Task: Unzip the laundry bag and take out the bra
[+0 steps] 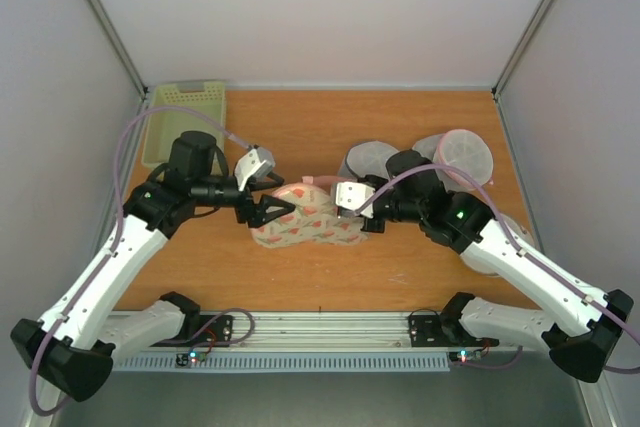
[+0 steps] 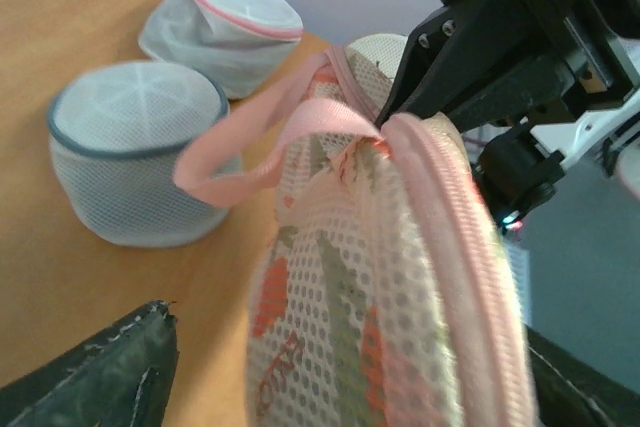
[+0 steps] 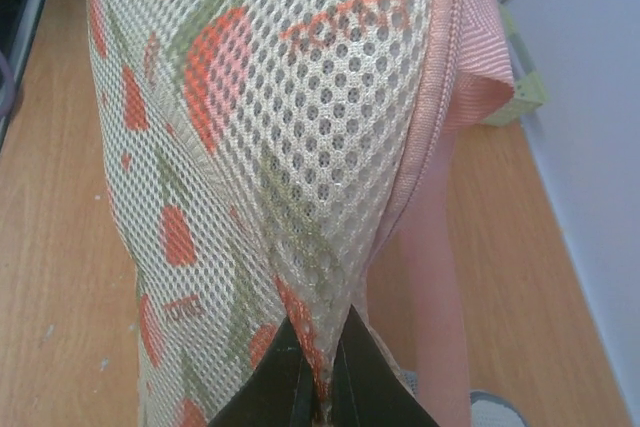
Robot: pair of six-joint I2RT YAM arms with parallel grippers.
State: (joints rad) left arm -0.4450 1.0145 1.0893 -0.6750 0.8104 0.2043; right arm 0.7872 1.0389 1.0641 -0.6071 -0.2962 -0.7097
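Note:
The laundry bag [image 1: 300, 219], beige mesh with red-and-green print and pink trim, hangs in the air over mid-table between my two grippers. My right gripper [image 1: 376, 223] is shut on its right end; the right wrist view shows the black fingertips [image 3: 290, 387] pinching a fold of the mesh [image 3: 300, 147]. My left gripper [image 1: 272, 210] is open around the bag's left end. In the left wrist view the bag [image 2: 380, 297] fills the gap between the wide-apart fingers [image 2: 100, 377], with bare table between it and the left one. The pink zipper [image 2: 470, 227] looks closed and the strap [image 2: 250, 147] loops free. The bra is hidden.
Round white mesh bags stand behind the pouch: a grey-rimmed one [image 1: 370, 159] [image 2: 135, 147] and a pink-rimmed one [image 1: 465, 152] [image 2: 225, 27]. A pale green basket [image 1: 185, 112] sits in the far left corner. White walls close in the wooden table [image 1: 400, 277].

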